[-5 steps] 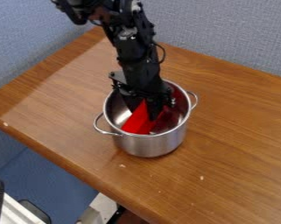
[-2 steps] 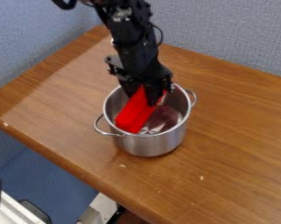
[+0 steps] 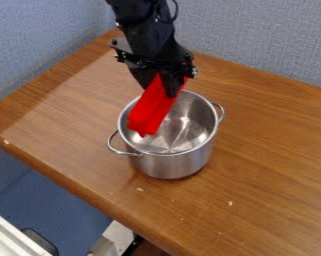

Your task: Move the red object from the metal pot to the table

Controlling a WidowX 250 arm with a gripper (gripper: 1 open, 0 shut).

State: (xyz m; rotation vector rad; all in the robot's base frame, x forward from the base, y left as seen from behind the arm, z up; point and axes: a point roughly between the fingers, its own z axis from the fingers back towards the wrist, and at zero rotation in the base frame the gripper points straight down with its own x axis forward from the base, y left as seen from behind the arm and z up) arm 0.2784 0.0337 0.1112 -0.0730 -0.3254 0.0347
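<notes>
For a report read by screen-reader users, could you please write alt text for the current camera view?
A black robot gripper holds a red object by its upper end, tilted, with its lower end hanging over the open metal pot. The shiny pot stands on a brown wooden table in front of a blue-grey wall.
</notes>
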